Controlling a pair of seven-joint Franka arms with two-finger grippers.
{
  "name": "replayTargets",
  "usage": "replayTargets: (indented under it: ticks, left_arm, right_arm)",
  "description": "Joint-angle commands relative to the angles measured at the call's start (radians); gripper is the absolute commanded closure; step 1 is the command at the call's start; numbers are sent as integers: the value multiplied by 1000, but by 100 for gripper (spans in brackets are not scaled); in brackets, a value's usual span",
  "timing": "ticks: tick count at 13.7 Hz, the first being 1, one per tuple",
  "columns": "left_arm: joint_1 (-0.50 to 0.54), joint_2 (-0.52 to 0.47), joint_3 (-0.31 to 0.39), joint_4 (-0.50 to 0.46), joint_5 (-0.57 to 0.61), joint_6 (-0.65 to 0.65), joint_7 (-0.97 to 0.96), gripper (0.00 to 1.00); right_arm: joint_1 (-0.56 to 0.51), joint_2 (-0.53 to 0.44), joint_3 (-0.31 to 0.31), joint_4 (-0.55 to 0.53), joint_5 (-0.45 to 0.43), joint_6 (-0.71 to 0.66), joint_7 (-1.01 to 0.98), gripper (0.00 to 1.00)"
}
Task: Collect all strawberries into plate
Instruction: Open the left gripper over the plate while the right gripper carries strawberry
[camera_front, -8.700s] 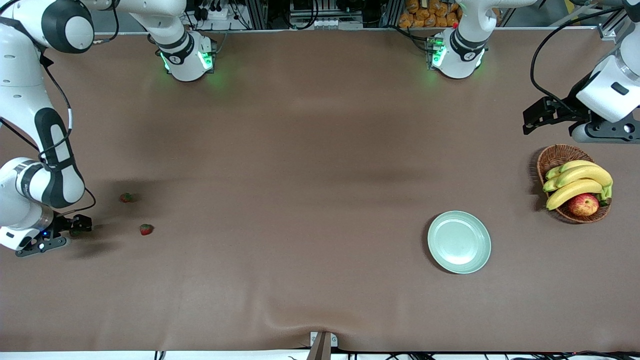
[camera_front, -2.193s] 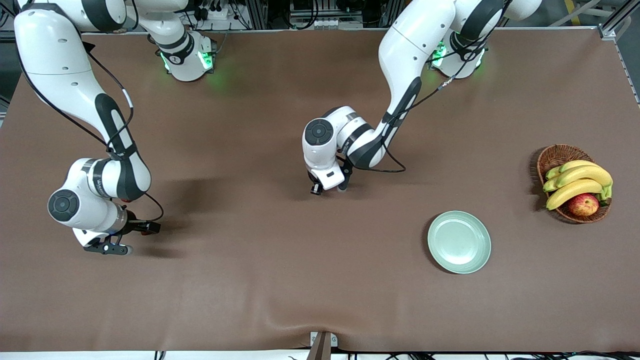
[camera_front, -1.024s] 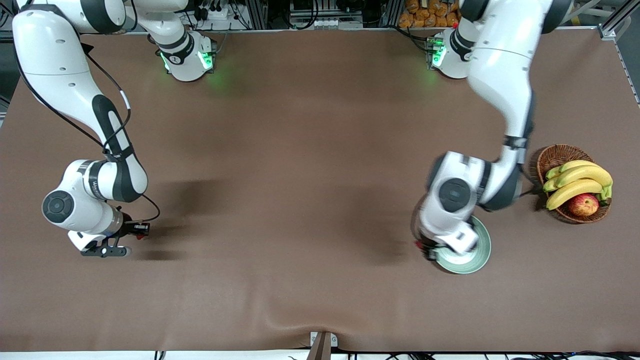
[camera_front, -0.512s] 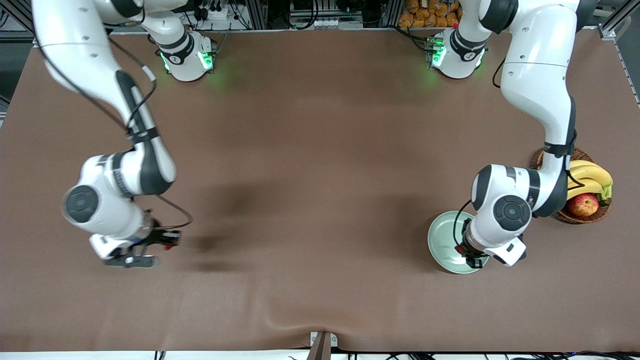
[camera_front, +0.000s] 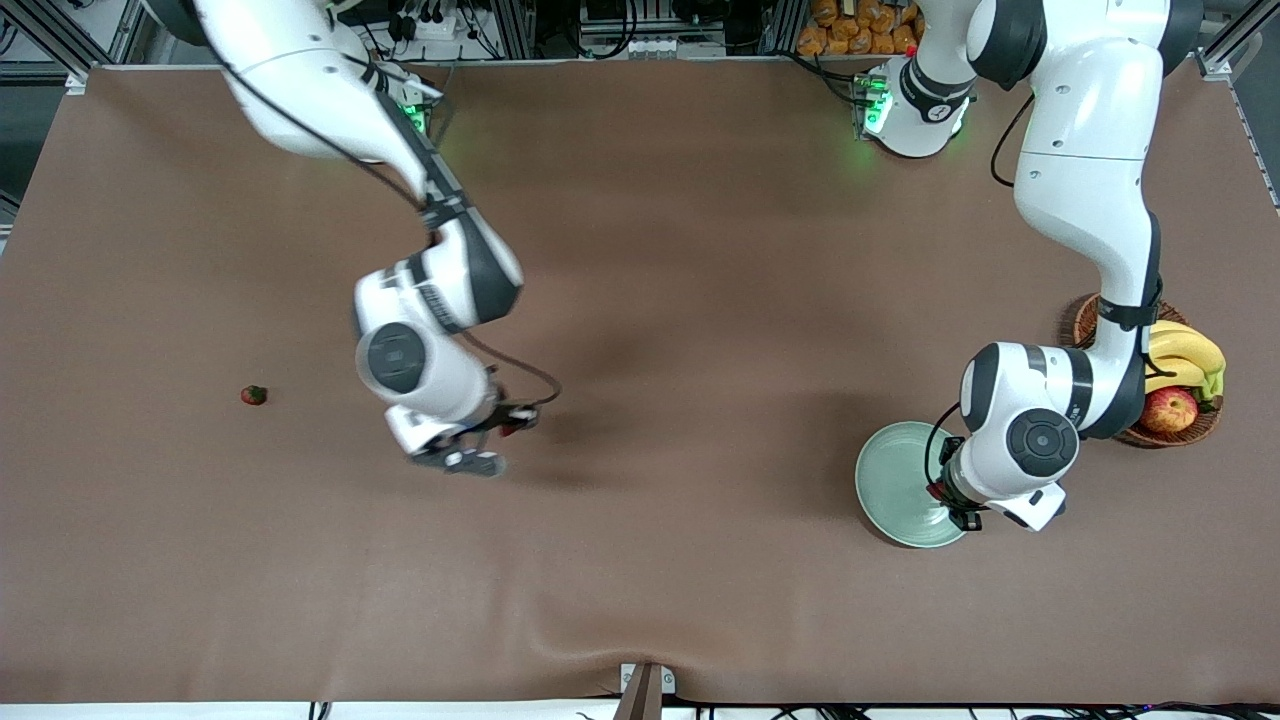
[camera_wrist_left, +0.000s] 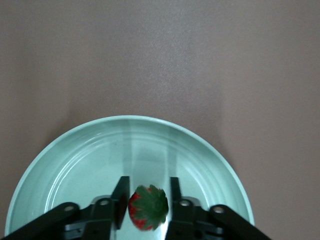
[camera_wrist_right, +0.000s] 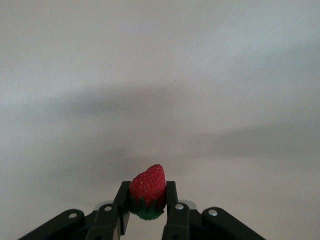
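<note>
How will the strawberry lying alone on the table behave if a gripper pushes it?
The lone strawberry is tiny and rounded, so a nudge would probably roll or skid it across the cloth. It is likely light: the right gripper holds a similar berry in a fingertip pinch.

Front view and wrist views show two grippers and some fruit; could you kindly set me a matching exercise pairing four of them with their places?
Things:
1. left gripper
2. right gripper
3. apple
4. loose strawberry

Places:
A. in the basket, beside the bananas
B. over the plate
C. lying on the table, toward the right arm's end
D. over bare table, jaws shut on the carried strawberry

Pairs: 1-B; 2-D; 3-A; 4-C
</note>
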Motion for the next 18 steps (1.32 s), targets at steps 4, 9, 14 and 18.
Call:
replayTargets:
  ticks: [4,9,14,18]
  left_arm:
    - [-2,-28,-13,-1,12,-11,-8,0]
    - [-124,-91,-30,0,12,-81,-20,0]
    - [-227,-125,-38,5,12,-103,-104,0]
    - [-292,-122,-38,6,12,-103,-138,0]
  right_arm:
    - [70,80,10,1,88,102,-1,100]
    - [100,114,10,1,94,135,-1,100]
    - [82,106,6,4,88,142,-4,0]
    - [-48,31,4,7,80,133,-18,0]
